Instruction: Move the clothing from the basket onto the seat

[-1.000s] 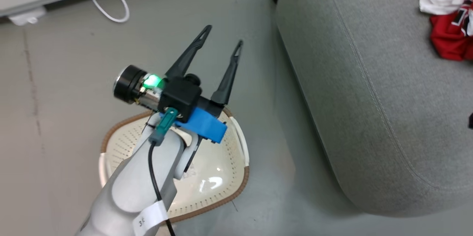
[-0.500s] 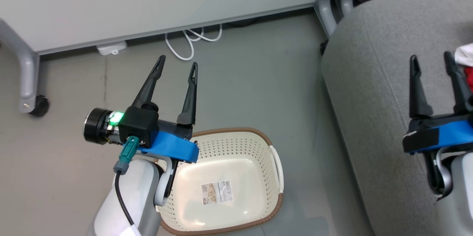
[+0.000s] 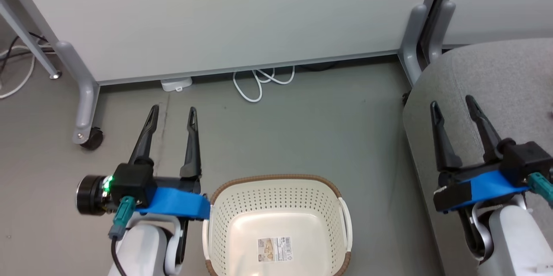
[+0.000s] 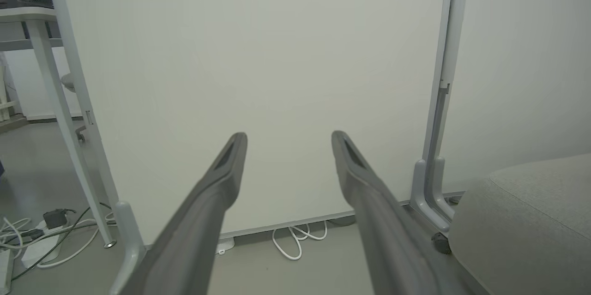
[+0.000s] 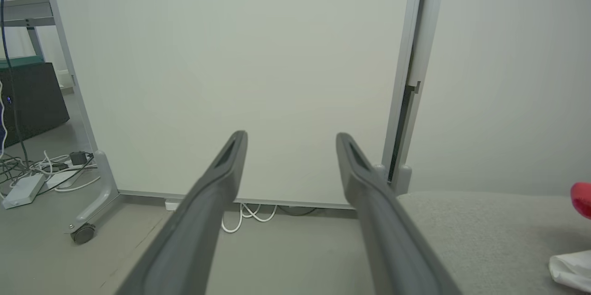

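In the head view you are looking down at the cream-white perforated plastic basket [image 3: 276,198] with its brown woven-look rim, standing on the grey floor between the two arms. What shows of its inside is bare, with only a barcode sticker [image 3: 274,249] on the bottom, so the emptying looks finished. The lower edge cuts off its near end, so you cannot rule out a small piece hidden there. The left gripper [image 3: 173,109] hangs just beside the basket's left side, its two dark fingers spread wide with nothing between them. The right gripper [image 3: 451,101] hovers over the edge of the large light-grey fabric seat [image 3: 501,73], equally wide and empty. Most of the seat runs out of frame.

In the left wrist view the left gripper [image 4: 288,134] points at a white partition panel [image 4: 258,78], jaws apart, holding nothing. A corner of the seat [image 4: 531,212] shows at lower right.

In the right wrist view the right gripper [image 5: 290,134] is likewise spread and empty. On the seat [image 5: 480,230] lie a red cloth [image 5: 582,199] and a white cloth [image 5: 570,269], both cropped, so you cannot tell which garments or how many. Little or nothing seems left to move.
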